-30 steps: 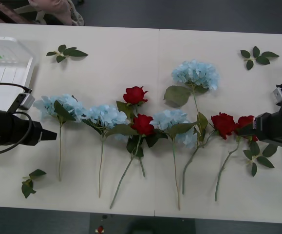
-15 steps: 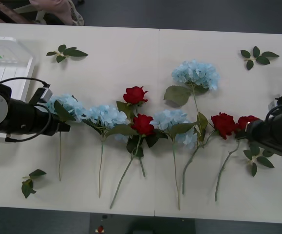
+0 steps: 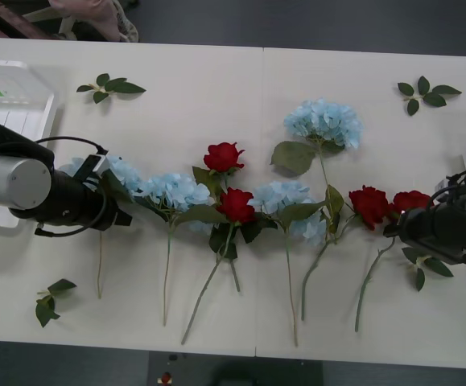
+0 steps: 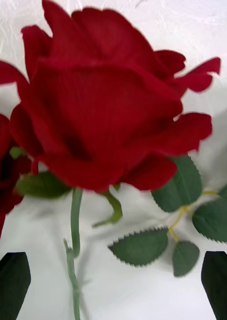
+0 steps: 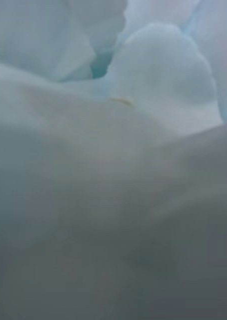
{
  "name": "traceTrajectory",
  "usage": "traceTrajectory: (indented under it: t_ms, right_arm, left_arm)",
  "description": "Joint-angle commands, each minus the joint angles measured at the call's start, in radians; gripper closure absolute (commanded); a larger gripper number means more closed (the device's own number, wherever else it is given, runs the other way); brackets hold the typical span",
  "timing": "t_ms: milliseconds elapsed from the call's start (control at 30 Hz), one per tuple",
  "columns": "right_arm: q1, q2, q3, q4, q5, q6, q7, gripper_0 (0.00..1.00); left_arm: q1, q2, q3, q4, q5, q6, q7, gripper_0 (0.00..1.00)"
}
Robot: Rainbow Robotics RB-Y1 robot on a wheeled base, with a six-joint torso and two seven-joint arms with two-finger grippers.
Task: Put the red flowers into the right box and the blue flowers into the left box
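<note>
Deep-red rose (image 4: pixel 101 95) lies on the surface just ahead of the right end effector (image 4: pixel 113 280), fingers spread, stem running back between them; left end effector (image 3: pixel 118 211) sits against the leftmost blue hydrangea (image 3: pixel 120 173), state untellable.

On the desk (image 3: pixel 216 88) lie four red roses (image 3: pixel 223 156), four pale blue hydrangea heads (image 3: pixel 323 121) and four loose green leaf sprigs (image 3: pixel 109 87). One ribbed white tray (image 3: pixel 11 104) sits at the far left. Two robot arms reach in.

Matt cloth-like red flowers (image 4: pixel 98 100)
</note>
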Motion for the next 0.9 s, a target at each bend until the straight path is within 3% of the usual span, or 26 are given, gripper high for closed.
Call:
traceTrajectory:
  t_ms: [33, 533, 567, 600, 633, 667, 733, 800, 900]
  right_arm:
    - [-0.036, 0.02, 0.017, 0.033, 0.016, -0.041, 0.025, 0.0]
    - [-0.046, 0.034, 0.071, 0.082, 0.079, -0.099, 0.025, 0.0]
    - [-0.046, 0.036, 0.074, 0.082, 0.086, -0.099, 0.027, 0.07]
    - [-0.046, 0.037, 0.075, 0.082, 0.089, -0.099, 0.027, 0.14]
    - [-0.046, 0.036, 0.077, 0.082, 0.095, -0.099, 0.025, 0.33]
    - [-0.046, 0.037, 0.08, 0.082, 0.102, -0.099, 0.025, 0.63]
    - [-0.046, 0.04, 0.083, 0.082, 0.108, -0.101, 0.022, 0.9]
    - [-0.046, 0.04, 0.085, 0.082, 0.112, -0.106, 0.022, 0.98]
    - [-0.046, 0.04, 0.092, 0.082, 0.123, -0.113, 0.021, 1.0]
  left_arm:
    - [-0.037, 0.002, -0.013, 0.004, -0.019, -0.026, 0.031, 0.0]
    - [-0.04, -0.017, -0.039, 0.024, -0.065, -0.049, 0.031, 0.0]
    - [-0.04, -0.017, -0.043, 0.024, -0.068, -0.058, 0.031, 0.0]
    - [-0.042, -0.017, -0.045, 0.026, -0.069, -0.06, 0.031, 0.14]
    - [-0.042, -0.017, -0.045, 0.026, -0.072, -0.06, 0.031, 0.41]
    - [-0.042, -0.017, -0.045, 0.024, -0.074, -0.06, 0.031, 0.64]
    - [-0.04, -0.017, -0.046, 0.024, -0.077, -0.062, 0.031, 0.9]
    - [-0.042, -0.018, -0.046, 0.024, -0.078, -0.062, 0.031, 0.95]
    - [-0.042, -0.017, -0.046, 0.024, -0.084, -0.062, 0.031, 0.99]
